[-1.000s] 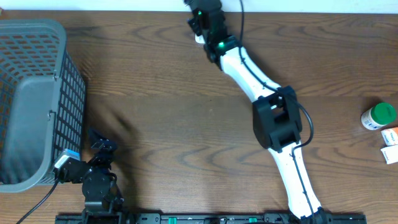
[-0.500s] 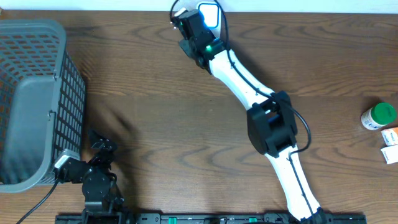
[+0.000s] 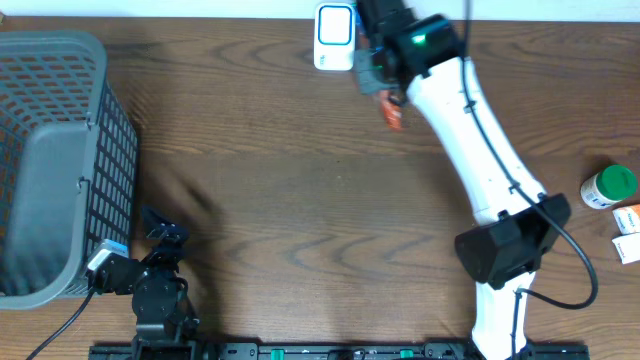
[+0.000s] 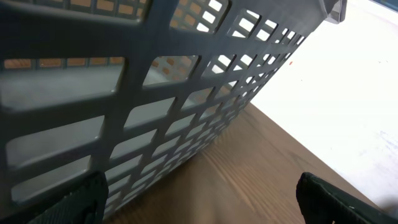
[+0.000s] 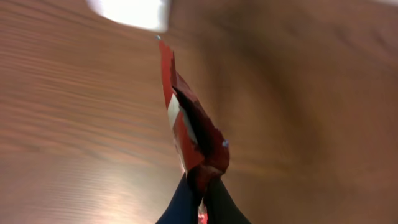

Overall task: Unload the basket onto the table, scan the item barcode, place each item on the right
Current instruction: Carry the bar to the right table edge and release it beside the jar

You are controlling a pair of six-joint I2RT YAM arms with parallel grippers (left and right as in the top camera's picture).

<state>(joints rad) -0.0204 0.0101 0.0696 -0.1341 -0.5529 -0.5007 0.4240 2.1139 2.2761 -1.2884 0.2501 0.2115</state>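
Observation:
The item is a crumpled red packet (image 5: 191, 137), pinched between the dark fingers of my right gripper (image 5: 200, 194), which is shut on its lower end. From overhead the packet (image 3: 393, 117) hangs below the right gripper (image 3: 386, 96), just right of and slightly nearer than the white and blue barcode scanner (image 3: 334, 36) at the table's far edge. The scanner shows as a blurred white block (image 5: 132, 12) at the top of the right wrist view. My left gripper (image 4: 199, 208) stands wide open over bare wood beside the basket, holding nothing.
A grey mesh basket (image 3: 60, 160) fills the left side, and its wall (image 4: 143, 118) looms close in the left wrist view. A green-capped bottle (image 3: 610, 187) and small boxes (image 3: 628, 232) sit at the right edge.
My right arm has swung from left of the scanner to its right, carrying the red packet and uncovering the scanner. The left arm has not moved.

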